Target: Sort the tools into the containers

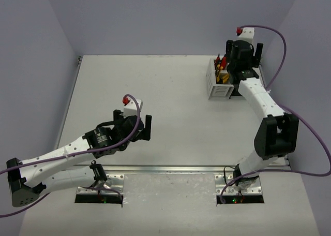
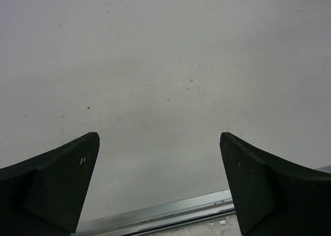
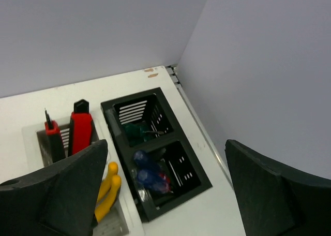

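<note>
Your left gripper [image 2: 160,137] hangs released, fingers spread above the table [image 2: 165,65]. Farther out, your right gripper [image 3: 166,143] is released too, holding nothing. Below it sits the black bin [image 3: 180,135], with blue-handled screwdrivers [image 3: 150,176] in the nearer compartment and green-handled screwdrivers [image 3: 135,132] beyond. Under one finger, the white bin [image 3: 39,137] holds yellow pliers [image 3: 106,192] and red utility knives [image 3: 80,132].

I read a black slotted bin [image 3: 176,200] holding green handles [image 3: 135,132] and blue-and-red handles [image 3: 150,178], and beside it a white slotted bin [image 1: 217,90] holding red knives [image 3: 80,133] and yellow pliers [image 3: 106,192].
</note>
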